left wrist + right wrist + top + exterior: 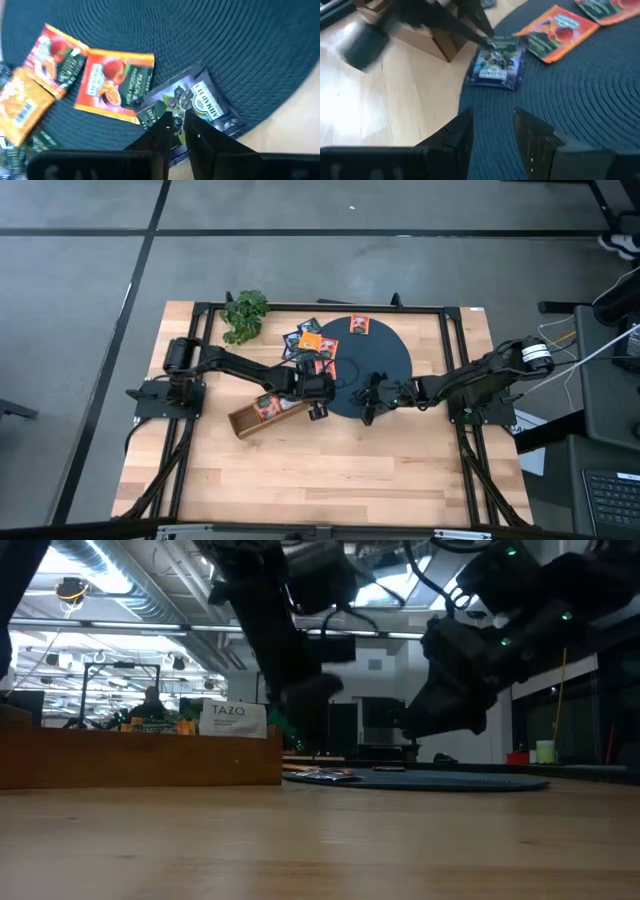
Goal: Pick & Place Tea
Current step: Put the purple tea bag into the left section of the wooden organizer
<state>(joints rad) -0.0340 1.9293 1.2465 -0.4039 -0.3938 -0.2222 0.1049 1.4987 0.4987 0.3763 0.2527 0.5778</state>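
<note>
The left gripper [179, 122] is closing over the blue sachet [200, 107] at the dark mat's [240, 45] edge, lying flat, long axis angled toward the wooden tray [262, 415]. The right gripper [492, 132] is hovering nearby, fingers parted, gripping nothing.

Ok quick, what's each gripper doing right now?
Left gripper: fingers closing over the dark blue sachet at the mat's edge.
Right gripper: open, empty, over the mat.

Colours on the woven mat

Below the black left fingers [200, 142] lies a blue-purple sachet [200, 107] with a dark green panel; beside it an orange-red sachet [114, 85], also green-panelled. The mat [240, 45] is dark teal with ringed weave, on pale wood table [385, 105].
</note>
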